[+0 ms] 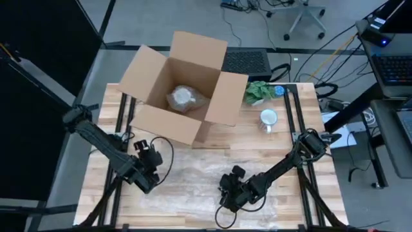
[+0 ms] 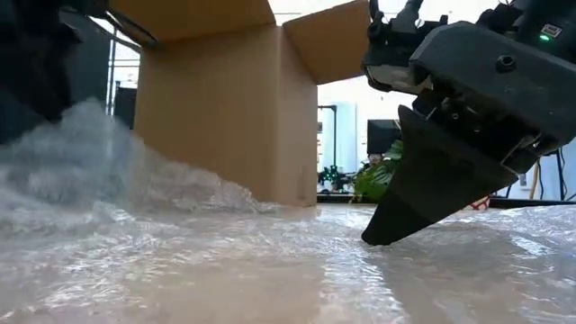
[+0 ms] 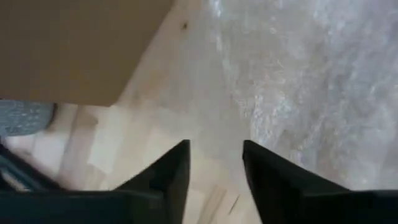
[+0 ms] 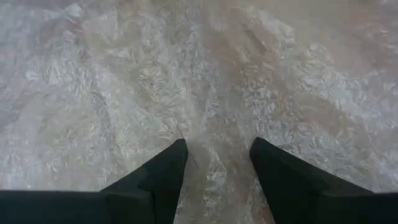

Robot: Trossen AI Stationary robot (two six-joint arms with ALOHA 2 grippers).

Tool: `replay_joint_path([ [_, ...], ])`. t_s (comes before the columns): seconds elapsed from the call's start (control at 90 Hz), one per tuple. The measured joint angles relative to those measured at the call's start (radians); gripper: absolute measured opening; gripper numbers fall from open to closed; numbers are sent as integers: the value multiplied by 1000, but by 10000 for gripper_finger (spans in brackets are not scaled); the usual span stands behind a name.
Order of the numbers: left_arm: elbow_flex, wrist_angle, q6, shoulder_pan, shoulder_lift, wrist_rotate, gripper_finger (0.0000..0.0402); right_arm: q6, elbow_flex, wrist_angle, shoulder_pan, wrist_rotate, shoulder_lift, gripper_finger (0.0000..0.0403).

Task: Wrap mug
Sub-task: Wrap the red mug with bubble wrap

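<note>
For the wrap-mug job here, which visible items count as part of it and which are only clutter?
Part of the job:
white mug
bubble wrap sheet
left gripper, open over the sheet's edge
right gripper, open, down on the sheet

Just lying about:
open cardboard box with a wrapped bundle inside
green plant

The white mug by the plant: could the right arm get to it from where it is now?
Probably yes. The mug stands alone on bare wood, right of the cardboard box, nothing between it and the right gripper, which hangs open over the bubble wrap.
</note>
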Motion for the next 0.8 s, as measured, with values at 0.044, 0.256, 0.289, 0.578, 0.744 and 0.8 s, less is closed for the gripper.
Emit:
replay_joint_path([
  [0.044, 25, 3, 4, -9, -15, -23, 168, -3, 0, 0, 0, -1, 0, 180],
  [0.256, 74, 300, 190, -83, -85, -171, 180, -25, 0, -38, -5, -58, -67, 180],
  [0.289, 65, 364, 228, -88, -85, -172, 180, -27, 7, -44, -7, -63, -94, 180],
  [0.578, -138, 707, 239, -92, -16, -13, 180, -12, 39, -114, 39, -101, -283, 180],
  [0.744, -290, 857, 123, -95, 34, 38, 180, 153, 40, -312, 66, -174, -249, 180],
  [0.8, -321, 924, 106, -95, 51, 57, 180, 201, 38, -370, 74, -202, -231, 180],
])
